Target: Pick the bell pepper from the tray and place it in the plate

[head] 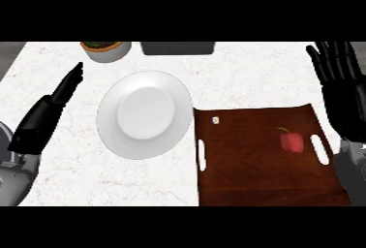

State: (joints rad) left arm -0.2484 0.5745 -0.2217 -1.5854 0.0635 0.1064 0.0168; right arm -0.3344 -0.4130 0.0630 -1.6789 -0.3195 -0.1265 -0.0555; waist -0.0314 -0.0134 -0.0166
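Extending straight and held together, the fingers [74, 76] of the left hand [53, 104] point toward the far edge of the tabletop [236, 77], released and grasping nothing; this hand lies left of the plate [145, 114]. The right hand [342, 80] stands at the right edge, fingers spread and straight, likewise released, above the tray's far right corner. The bell pepper [291, 141] is red with a short green stem. It rests on the brown tray [265, 179], near the right handle slot, apart from both hands. The white plate sits just left of the tray, touching or nearly touching its edge.
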